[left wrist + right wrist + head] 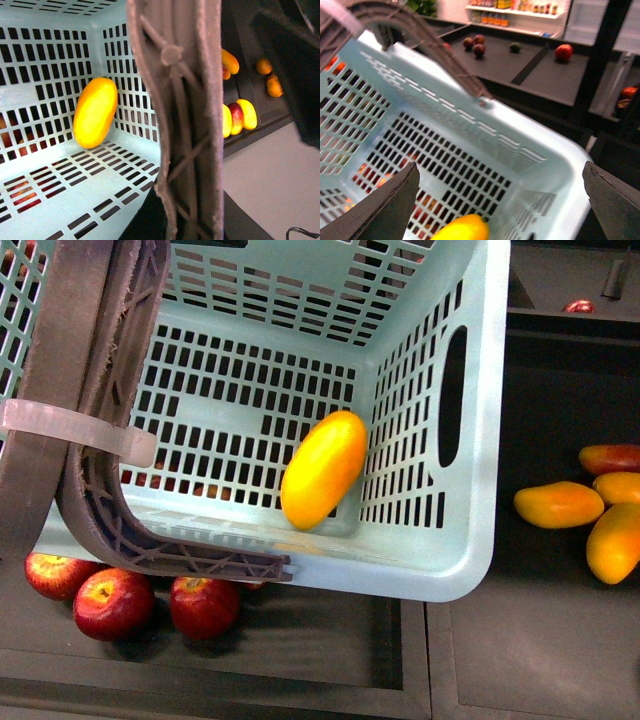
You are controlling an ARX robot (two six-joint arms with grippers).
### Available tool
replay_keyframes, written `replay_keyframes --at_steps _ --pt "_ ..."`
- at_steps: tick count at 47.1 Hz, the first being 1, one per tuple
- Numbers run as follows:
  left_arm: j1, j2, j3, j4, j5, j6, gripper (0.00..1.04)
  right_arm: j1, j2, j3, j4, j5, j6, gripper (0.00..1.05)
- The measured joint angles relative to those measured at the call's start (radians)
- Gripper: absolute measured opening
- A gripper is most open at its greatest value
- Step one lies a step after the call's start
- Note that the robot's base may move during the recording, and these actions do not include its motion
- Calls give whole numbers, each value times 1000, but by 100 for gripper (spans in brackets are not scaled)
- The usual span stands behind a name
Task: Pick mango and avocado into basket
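Note:
The light teal basket (470,440) fills the front view, and the yellow-orange mango (323,469) leans against its right inner wall on the slotted floor. My left gripper (185,220) is shut on the basket's brown-grey handle (185,125); the mango (95,112) shows beyond it. Above the basket's inside my right gripper (500,215) hangs open and empty, with the mango (460,230) just below it. The avocado (515,47), small and dark green, lies on a far dark shelf. Neither gripper shows in the front view.
Red apples (115,602) lie on the dark shelf under the basket's near edge. Red-blushed and orange mangoes (558,504) sit on the shelf to the right. Dark red fruits (475,44) and a red one (563,51) lie near the avocado.

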Motion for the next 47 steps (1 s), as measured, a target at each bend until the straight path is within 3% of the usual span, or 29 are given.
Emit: replay_keyframes --at_steps 16,26,41,47 --pt "0 0 0 0 6 0 8 -320 -537 -307 -47 46 186 97" --pt "0 0 0 0 4 0 8 -430 -797 -469 -121 86 245 97" --pt "0 0 0 0 5 0 8 -445 -846 -499 -125 105 264 97" --pt "0 0 0 0 6 1 8 -388 -889 -504 -243 214 134 79"
